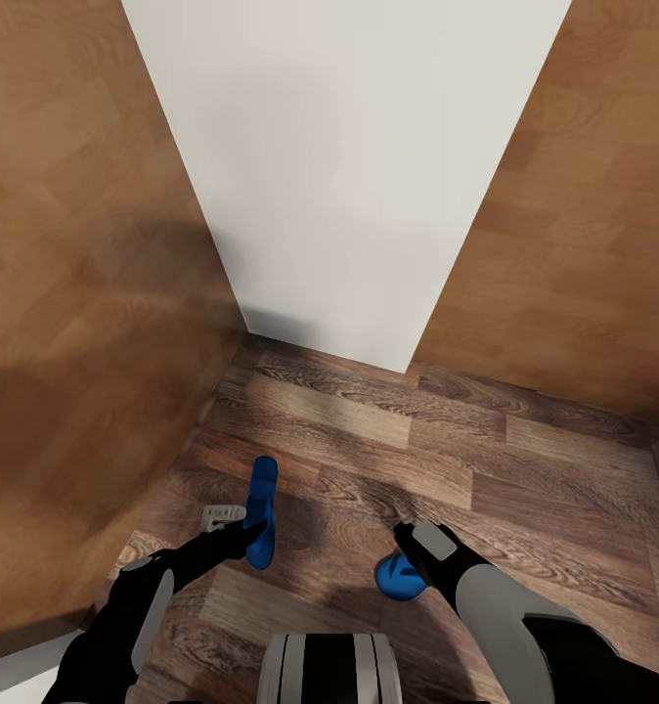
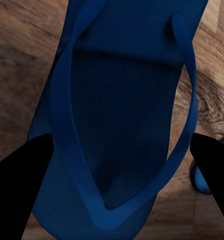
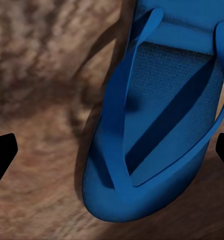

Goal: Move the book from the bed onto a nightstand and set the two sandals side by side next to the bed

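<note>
Each gripper hangs wide open over a sandal — left (image 1: 254,529) over one (image 1: 262,510), right (image 1: 404,540) over the other (image 1: 398,577) — probably lining up grasps.

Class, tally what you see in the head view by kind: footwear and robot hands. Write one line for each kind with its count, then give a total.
Blue sandals: 2 (left sandal, right sandal)
Robot hands: 2 (left hand, right hand)
Total: 4

Matt blue textured sandals (image 2: 116,125) lie on wood-grain plank floor (image 1: 447,450).
</note>
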`<state>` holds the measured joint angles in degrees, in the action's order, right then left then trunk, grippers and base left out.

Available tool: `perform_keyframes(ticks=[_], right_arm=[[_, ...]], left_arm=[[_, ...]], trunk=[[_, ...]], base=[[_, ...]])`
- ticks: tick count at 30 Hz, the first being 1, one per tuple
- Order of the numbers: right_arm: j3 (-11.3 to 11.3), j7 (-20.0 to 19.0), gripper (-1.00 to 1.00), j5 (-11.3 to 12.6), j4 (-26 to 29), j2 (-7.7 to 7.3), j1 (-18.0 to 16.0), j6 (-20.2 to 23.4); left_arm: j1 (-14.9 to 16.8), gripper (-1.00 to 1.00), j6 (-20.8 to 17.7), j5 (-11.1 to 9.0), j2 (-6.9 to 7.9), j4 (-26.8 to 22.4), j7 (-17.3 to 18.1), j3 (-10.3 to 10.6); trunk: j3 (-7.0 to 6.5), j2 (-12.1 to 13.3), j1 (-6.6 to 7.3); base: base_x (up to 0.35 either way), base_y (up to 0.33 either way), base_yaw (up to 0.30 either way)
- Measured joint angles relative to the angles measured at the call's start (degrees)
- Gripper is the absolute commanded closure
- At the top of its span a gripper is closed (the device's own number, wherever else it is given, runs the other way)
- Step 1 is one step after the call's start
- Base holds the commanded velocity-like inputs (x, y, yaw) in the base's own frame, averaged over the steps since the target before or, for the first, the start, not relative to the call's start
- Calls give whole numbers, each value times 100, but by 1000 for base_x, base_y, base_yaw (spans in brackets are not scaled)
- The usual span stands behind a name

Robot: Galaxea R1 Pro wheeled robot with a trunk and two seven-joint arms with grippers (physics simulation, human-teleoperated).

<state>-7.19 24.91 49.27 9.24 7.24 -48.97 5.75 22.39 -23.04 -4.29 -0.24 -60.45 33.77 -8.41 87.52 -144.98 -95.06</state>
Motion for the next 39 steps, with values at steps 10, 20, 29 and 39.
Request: perform_keyframes(ticks=[10,20,29,39], right_arm=[[0,1,-100,1,0,-4,0,0],[-1,1,-100,0,0,-1,0,0],[-9,-7,-100,0,0,0,0,0],[-9,-8,-100,0,0,0,0,0]], left_arm=[[0,100,0,0,0,0,0,0],[0,100,2,7,0,-1,-1,0],[0,100,2,0,0,-1,0,0],[0,100,3,0,0,0,0,0]], trunk=[[0,0,0],[221,-13,-26],[244,-15,-28],[332,-20,-39]], base=[[0,0,0],[0,0,0],[0,0,0],[0,0,0]])
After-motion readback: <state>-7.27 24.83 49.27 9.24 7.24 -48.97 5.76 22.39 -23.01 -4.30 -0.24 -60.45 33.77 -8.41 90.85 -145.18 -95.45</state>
